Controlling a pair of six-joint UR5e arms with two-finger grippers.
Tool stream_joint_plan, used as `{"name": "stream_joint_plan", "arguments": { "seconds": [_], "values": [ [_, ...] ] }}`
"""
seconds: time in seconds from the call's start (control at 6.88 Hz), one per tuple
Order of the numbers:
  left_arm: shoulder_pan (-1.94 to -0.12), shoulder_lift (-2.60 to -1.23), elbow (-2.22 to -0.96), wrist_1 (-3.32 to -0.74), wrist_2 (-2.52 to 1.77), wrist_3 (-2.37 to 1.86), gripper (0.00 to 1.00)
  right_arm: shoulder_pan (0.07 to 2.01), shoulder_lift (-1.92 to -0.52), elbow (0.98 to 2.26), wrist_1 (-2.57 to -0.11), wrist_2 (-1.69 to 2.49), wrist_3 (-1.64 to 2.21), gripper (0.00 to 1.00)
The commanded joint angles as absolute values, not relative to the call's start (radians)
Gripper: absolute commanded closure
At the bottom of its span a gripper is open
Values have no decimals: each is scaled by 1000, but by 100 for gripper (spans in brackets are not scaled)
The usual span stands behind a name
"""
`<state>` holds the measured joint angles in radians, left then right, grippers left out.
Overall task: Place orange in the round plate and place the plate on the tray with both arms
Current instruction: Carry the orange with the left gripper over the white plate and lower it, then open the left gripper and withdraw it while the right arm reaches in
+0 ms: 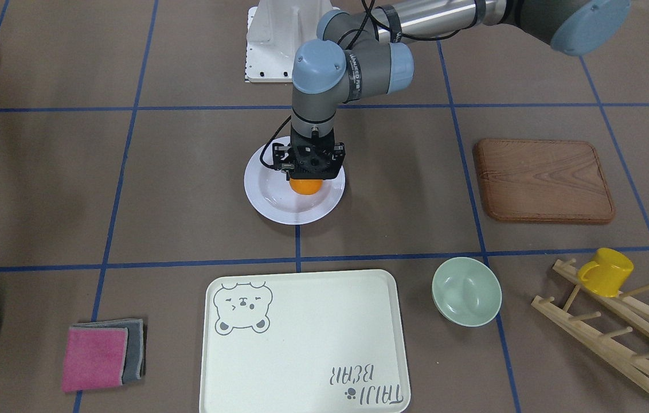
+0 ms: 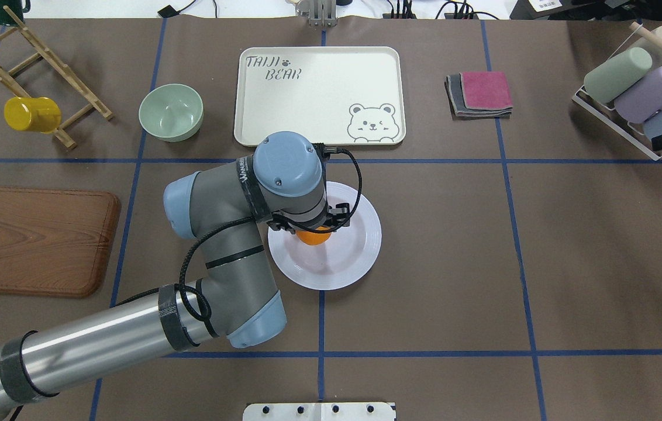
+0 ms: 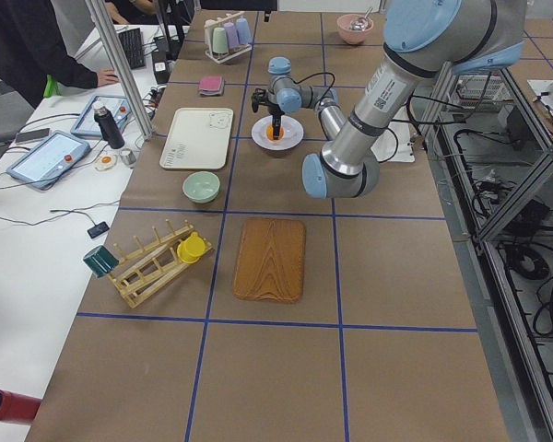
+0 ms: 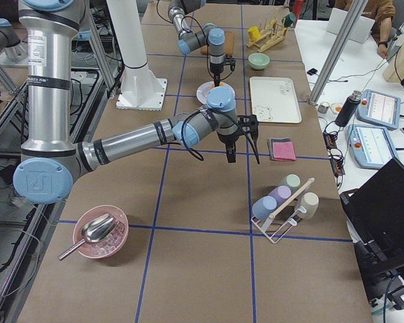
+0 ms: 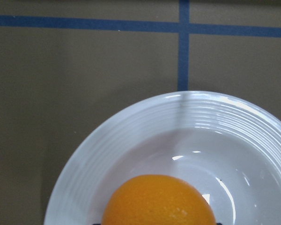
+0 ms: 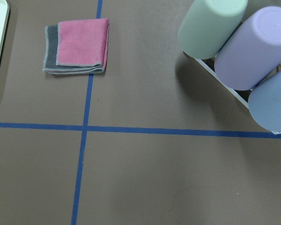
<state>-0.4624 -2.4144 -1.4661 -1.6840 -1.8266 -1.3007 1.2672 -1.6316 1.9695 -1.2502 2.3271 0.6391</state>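
Observation:
The orange (image 1: pixel 305 187) is in the sunken middle of the white round plate (image 1: pixel 278 209), at the centre of the table. My left gripper (image 1: pixel 307 175) points straight down over it. In the left wrist view, the orange (image 5: pixel 158 201) lies on the plate, and the gripper is opening to let it go. The cream bear tray (image 1: pixel 313 344) lies bare one grid square beyond the plate. My right gripper (image 4: pixel 230 159) hangs above the table between the tray and the cup rack. It shows in the exterior right view, and it is open.
A pale green bowl (image 2: pixel 171 111) and a wooden rack with a yellow mug (image 2: pixel 31 114) stand left of the tray. A wooden board (image 2: pixel 35 240) lies at the left. Folded pink and grey cloths (image 2: pixel 480 93) and a rack of cups (image 2: pixel 635 88) are at the right.

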Motion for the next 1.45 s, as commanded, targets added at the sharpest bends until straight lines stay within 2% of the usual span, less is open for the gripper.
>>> {"name": "stream_joint_plan", "arguments": {
  "seconds": [0.0, 0.29, 0.58, 0.73, 1.31],
  "values": [
    [-436, -2421, -1468, -1692, -1756, -1318, 2, 1227, -1583, 1973, -1249, 2327, 737, 0],
    [-539, -2346, -1584, -1662, -1782, -1199, 2, 1128, -1504, 1973, -1116, 2248, 1069, 0],
    [-774, -2139, -1746, -1597, -2016, -874, 2, 934, -1468, 2043, -1039, 2051, 1427, 0],
    [-876, -2035, -1782, -1595, -2063, -703, 2, 814, -1468, 2101, -1039, 1907, 1592, 0],
    [-1333, -1737, -1737, -1595, -2222, 23, 2, 334, -1476, 2195, -1037, 1336, 1993, 0]
  ]
}}
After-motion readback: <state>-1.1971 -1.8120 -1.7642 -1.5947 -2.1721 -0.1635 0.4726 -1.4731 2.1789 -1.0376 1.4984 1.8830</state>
